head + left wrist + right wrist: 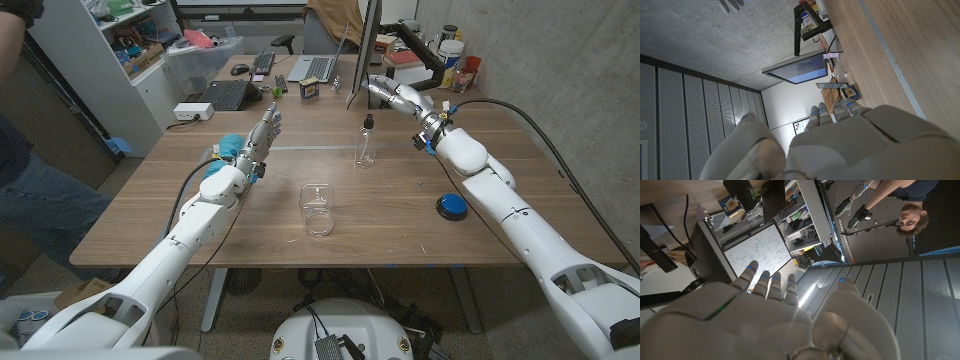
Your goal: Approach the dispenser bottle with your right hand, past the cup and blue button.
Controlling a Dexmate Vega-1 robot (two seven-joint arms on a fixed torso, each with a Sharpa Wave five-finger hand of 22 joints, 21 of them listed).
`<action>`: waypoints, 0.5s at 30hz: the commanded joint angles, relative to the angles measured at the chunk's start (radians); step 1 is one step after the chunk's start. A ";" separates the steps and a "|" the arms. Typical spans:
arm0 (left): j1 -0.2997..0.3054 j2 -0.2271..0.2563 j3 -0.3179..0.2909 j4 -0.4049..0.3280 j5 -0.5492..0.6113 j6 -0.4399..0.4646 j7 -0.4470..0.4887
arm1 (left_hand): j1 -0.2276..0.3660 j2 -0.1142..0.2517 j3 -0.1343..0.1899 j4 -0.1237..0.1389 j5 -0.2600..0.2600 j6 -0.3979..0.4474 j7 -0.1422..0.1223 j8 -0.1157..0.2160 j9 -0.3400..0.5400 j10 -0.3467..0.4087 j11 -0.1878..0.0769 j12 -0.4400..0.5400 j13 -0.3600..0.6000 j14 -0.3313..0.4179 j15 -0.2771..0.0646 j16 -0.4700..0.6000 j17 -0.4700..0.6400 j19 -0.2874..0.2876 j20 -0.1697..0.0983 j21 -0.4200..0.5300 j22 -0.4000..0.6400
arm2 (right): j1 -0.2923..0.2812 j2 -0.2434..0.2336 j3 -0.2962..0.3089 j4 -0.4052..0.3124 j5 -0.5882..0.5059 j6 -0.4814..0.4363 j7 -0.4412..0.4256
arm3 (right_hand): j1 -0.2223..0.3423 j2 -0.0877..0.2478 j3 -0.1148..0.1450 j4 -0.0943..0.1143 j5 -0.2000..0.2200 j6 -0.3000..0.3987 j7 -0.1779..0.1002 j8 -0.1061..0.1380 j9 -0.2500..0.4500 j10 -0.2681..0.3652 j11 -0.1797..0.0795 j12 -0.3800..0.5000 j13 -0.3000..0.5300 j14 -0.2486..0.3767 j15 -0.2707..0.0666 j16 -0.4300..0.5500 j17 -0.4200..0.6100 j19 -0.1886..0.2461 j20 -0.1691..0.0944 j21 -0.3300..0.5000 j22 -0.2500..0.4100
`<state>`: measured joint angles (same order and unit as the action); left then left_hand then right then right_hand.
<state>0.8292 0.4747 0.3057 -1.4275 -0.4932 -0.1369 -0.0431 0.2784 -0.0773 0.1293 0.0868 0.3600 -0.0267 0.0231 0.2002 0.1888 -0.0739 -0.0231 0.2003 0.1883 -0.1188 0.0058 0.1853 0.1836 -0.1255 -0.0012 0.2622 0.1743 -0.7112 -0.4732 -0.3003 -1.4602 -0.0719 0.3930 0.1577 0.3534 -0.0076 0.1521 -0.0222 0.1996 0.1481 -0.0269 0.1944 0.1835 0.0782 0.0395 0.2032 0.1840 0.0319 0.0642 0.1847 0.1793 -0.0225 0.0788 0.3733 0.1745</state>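
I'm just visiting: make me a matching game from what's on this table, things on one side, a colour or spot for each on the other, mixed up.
Things:
1. dispenser bottle
2. cup
3. button
4. right hand

Descriptions:
A. blue, beside the right forearm
B. clear, open-topped, nearest the front edge of the table
C. raised, fingers apart, behind the bottle near the monitor
D. clear with a black top, mid-table

Pairs: 1-D, 2-B, 3-A, 4-C

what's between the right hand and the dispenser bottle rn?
Nothing: in the head view, bare table separates the right hand from the dispenser bottle.
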 commanded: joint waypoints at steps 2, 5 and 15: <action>-0.005 -0.004 0.001 0.006 0.002 -0.004 -0.001 | 0.014 0.002 -0.003 0.001 0.003 0.009 0.004 0.003 0.001 -0.002 -0.002 0.004 0.002 -0.005 0.006 0.005 0.003 0.002 0.005 -0.003 0.005 | 0.014 -0.005 -0.015 -0.005 -0.039 0.012 0.003 | 0.009 0.001 0.000 -0.006 0.000 -0.001 -0.008 -0.002 0.004 -0.004 0.001 -0.001 0.002 -0.005 0.008 0.000 0.003 -0.001 0.003 -0.006 0.004; -0.006 -0.004 0.002 0.007 0.002 -0.004 -0.003 | 0.014 0.003 -0.003 0.001 0.003 0.009 0.004 0.003 0.001 -0.002 -0.003 0.004 0.002 -0.005 0.005 0.005 0.003 0.002 0.005 -0.004 0.005 | 0.016 -0.005 -0.018 -0.007 -0.041 0.014 0.007 | 0.009 0.001 0.000 -0.006 -0.001 -0.001 -0.008 -0.002 0.004 -0.004 0.000 -0.001 0.002 -0.005 0.008 0.000 0.003 -0.001 0.004 -0.007 0.004; -0.008 -0.007 0.004 0.012 0.002 -0.004 -0.005 | 0.016 0.004 -0.005 0.001 0.003 0.012 0.004 0.004 0.001 -0.002 0.000 0.004 0.002 -0.005 0.005 0.005 0.003 0.003 0.006 -0.007 0.005 | 0.023 -0.007 -0.029 -0.010 -0.060 0.027 0.014 | 0.008 0.001 -0.002 -0.007 -0.001 -0.001 -0.010 -0.002 0.004 -0.007 0.001 -0.001 0.002 -0.007 0.009 0.001 0.004 -0.001 0.005 -0.012 0.005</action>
<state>0.8243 0.4702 0.3064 -1.4209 -0.4924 -0.1389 -0.0459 0.2837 -0.0721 0.1294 0.0868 0.3600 -0.0212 0.0285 0.2002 0.1886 -0.0739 -0.0231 0.2003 0.1883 -0.1188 0.0058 0.1853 0.1836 -0.1255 -0.0013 0.2584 0.1743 -0.6974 -0.4777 -0.3174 -1.4657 -0.1065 0.4049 0.1613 0.3534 -0.0075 0.1479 -0.0263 0.1996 0.1427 -0.0323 0.1944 0.1835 0.0782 0.0395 0.2032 0.1839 0.0265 0.0696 0.1847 0.1792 -0.0225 0.0787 0.3656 0.1745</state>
